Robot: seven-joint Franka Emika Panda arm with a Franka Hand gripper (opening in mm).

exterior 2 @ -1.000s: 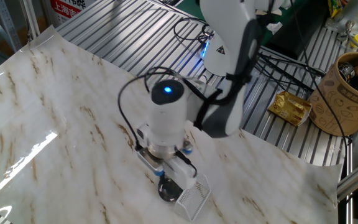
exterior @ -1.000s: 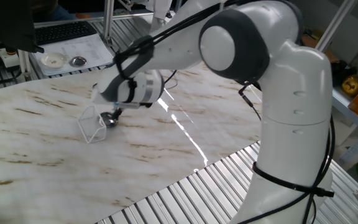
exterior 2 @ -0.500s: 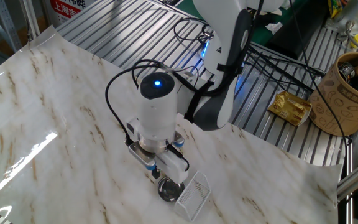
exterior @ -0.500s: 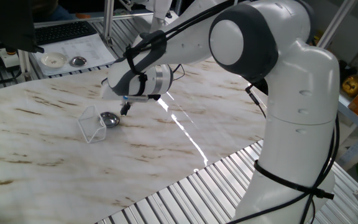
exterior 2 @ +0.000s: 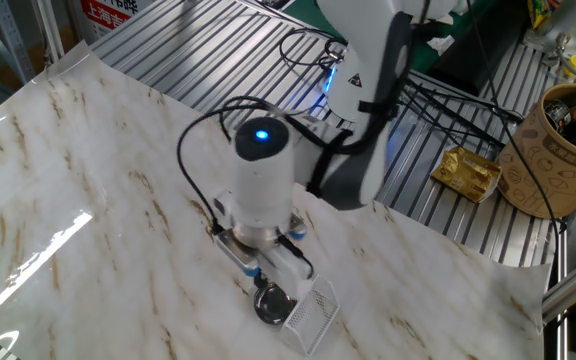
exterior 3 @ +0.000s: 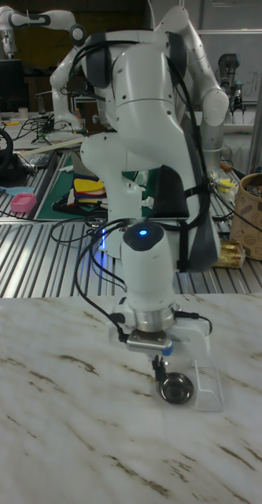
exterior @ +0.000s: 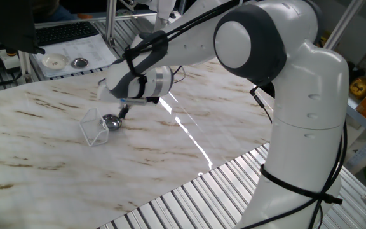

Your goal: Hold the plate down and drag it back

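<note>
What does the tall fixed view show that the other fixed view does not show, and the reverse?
Only the tall fixed view shows a second robot arm far behind and a pink object at the left. Only the other fixed view shows the gold foil packet fully from above and a red-lettered sign. Both show the gripper close above the plate, the white mesh basket beside it, and the brown patterned cup.

Counts on marble tabletop (exterior: 56, 146): one silver plate (exterior: 112, 122); one white mesh basket (exterior: 93, 128). Off it: one white round dish (exterior: 54, 61), one small metal dish (exterior: 79, 62), one keyboard (exterior: 65, 30). One arm, one hand (exterior: 124, 111).
</note>
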